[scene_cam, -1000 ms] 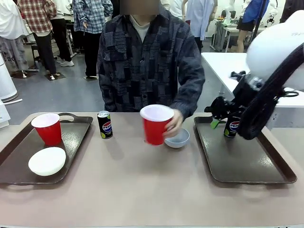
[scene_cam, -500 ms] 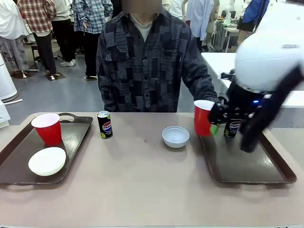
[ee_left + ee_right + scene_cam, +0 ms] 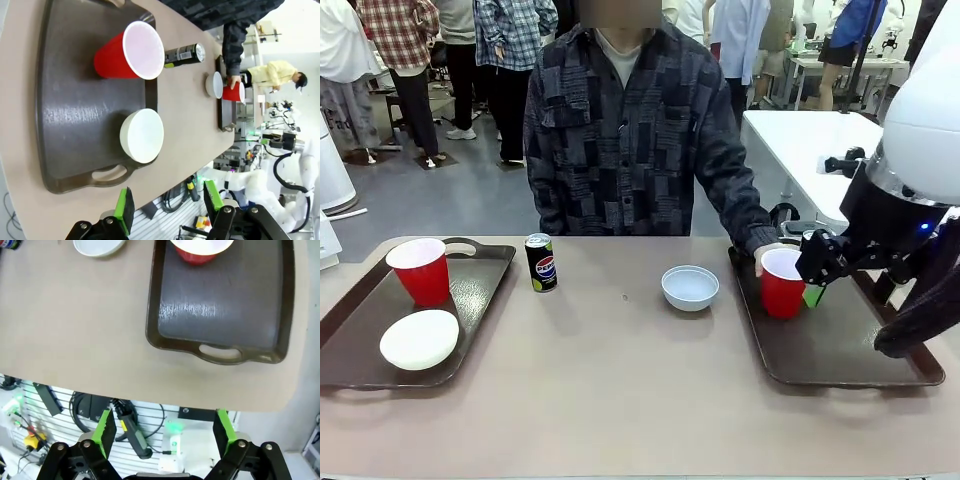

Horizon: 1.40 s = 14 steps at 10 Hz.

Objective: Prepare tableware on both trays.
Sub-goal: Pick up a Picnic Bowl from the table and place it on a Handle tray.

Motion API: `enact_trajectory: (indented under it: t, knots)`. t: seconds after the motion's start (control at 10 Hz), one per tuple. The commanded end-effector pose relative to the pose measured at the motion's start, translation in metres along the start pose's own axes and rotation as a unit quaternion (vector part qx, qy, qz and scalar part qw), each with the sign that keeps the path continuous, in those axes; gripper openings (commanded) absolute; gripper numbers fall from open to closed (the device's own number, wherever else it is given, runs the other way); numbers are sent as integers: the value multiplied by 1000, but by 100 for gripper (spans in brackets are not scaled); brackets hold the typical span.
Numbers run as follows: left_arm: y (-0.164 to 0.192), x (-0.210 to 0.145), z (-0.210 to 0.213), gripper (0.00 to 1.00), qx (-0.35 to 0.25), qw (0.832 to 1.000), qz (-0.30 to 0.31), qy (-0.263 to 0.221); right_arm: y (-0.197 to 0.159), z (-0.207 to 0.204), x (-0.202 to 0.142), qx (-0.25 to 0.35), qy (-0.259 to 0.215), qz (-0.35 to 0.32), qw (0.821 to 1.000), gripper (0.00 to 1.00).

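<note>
The tan table [image 3: 620, 410] lies bare along its near strip and between the black Pepsi can [image 3: 541, 262] and the pale grey-blue round bowl [image 3: 690, 287]. The right dark brown plastic tray [image 3: 840, 350] is free in its near half. Its far end is crowded by 1 red plastic cup [image 3: 782, 283], the person's hand [image 3: 765, 256] and the right gripper [image 3: 164, 426].

A red cup [image 3: 782, 285] on the right tray [image 3: 840, 350] hides part of the person's hand [image 3: 758, 257]. From the right wrist, the picture's top edge cuts off that cup and the pale bowl [image 3: 98, 246] beside the tray.
</note>
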State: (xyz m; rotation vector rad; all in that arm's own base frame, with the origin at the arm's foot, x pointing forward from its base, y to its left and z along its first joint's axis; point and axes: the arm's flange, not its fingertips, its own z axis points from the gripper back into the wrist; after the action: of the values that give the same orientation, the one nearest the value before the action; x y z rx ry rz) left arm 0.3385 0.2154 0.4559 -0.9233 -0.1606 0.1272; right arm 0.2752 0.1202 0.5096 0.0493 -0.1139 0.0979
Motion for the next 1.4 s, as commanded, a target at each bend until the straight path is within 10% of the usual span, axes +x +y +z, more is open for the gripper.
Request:
enact_trajectory:
  t: [0.0, 0.8, 1.3]
  knots:
    - [-1, 0, 1, 74, -1, 1000, 0, -1, 2, -8, 11, 16, 3, -10, 1000, 100]
    - [-1, 0, 1, 74, -1, 1000, 0, -1, 56, -115, 148, -16, -69, -116, 991, 100]
    - [-1, 0, 1, 74, -1, 1000, 0, -1, 53, -121, 138, 11, -58, -96, 994, 100]
